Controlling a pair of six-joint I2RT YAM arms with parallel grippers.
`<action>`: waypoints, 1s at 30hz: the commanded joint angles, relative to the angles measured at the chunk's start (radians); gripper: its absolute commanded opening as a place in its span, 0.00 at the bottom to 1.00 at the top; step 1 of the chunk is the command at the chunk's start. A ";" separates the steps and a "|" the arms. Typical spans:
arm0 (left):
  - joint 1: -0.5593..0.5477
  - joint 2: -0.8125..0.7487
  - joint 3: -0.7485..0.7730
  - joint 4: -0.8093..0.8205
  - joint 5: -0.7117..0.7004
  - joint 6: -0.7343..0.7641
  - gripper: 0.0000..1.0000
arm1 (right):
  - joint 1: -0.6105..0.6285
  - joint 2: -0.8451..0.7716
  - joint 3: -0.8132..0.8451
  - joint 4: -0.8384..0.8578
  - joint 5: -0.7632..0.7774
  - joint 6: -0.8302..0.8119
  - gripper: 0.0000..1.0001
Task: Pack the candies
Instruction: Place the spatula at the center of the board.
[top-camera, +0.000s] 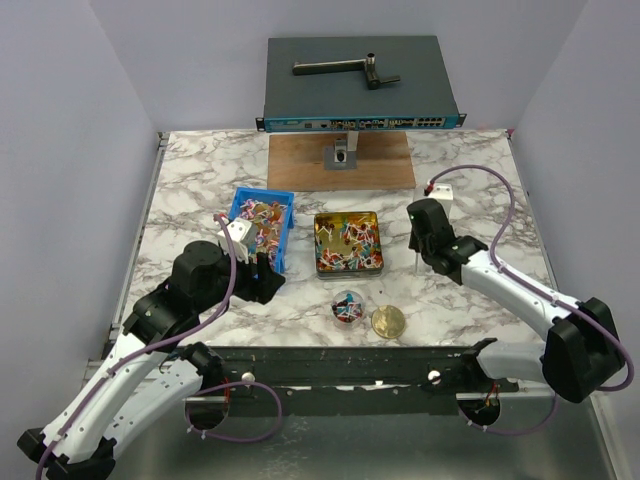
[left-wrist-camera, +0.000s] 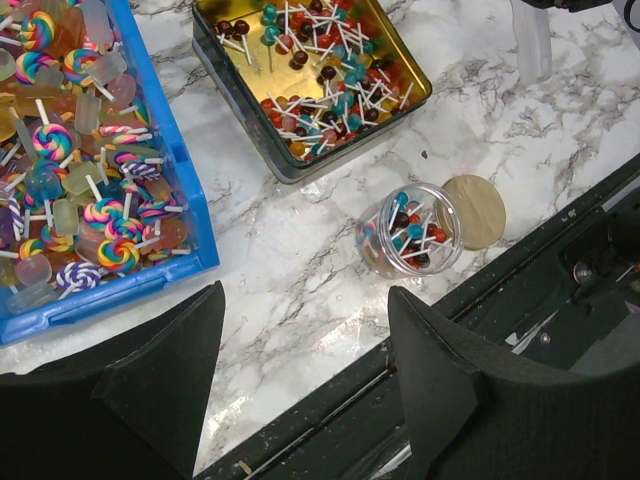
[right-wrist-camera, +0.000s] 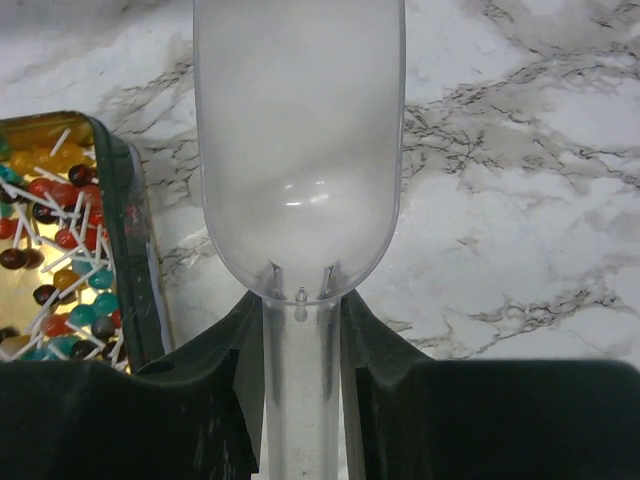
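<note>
Quick status from my end: the right gripper (right-wrist-camera: 300, 400) is pinched onto the handle of a clear plastic scoop (right-wrist-camera: 300, 150), bowl pointing away from the wrist and, as far as I can see, empty. It sits over bare marble (right-wrist-camera: 520, 200) just beside the right wall of the gold tin (right-wrist-camera: 140, 250). I'd guess I'm taking the scoop away from the tin to set it down on the marble. The candies (left-wrist-camera: 320, 90), tiny ball lollipops on white sticks in red, teal and dark brown, are mostly in that tin, with a small batch already in the little clear jar (left-wrist-camera: 412, 228) standing near the table's front edge. Its round gold lid (left-wrist-camera: 480, 210) lies flat right next to it, touching or nearly so, which makes sense: mouth open for filling, cap within reach. The left gripper (left-wrist-camera: 305, 340) has its fingers spread with nothing between them, hovering over the marble near the front corner of the blue bin (left-wrist-camera: 195, 200) of bigger swirl lollipops (left-wrist-camera: 115, 215) — my read is it's parked to steady the jar or grab the lid later. Jar looks partly full, so I'd call packing midway. Tricky bit next: those sticks tangle and the jar mouth looks small — spills seem likely.
</note>
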 joint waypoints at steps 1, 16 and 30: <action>0.006 0.001 -0.012 0.017 -0.029 0.002 0.69 | -0.039 0.020 -0.027 0.136 0.061 0.019 0.01; 0.006 -0.007 -0.014 0.015 -0.051 0.002 0.69 | -0.216 0.238 -0.032 0.299 -0.062 -0.003 0.02; 0.007 0.000 -0.014 0.014 -0.059 0.002 0.69 | -0.259 0.369 0.011 0.338 -0.106 -0.009 0.09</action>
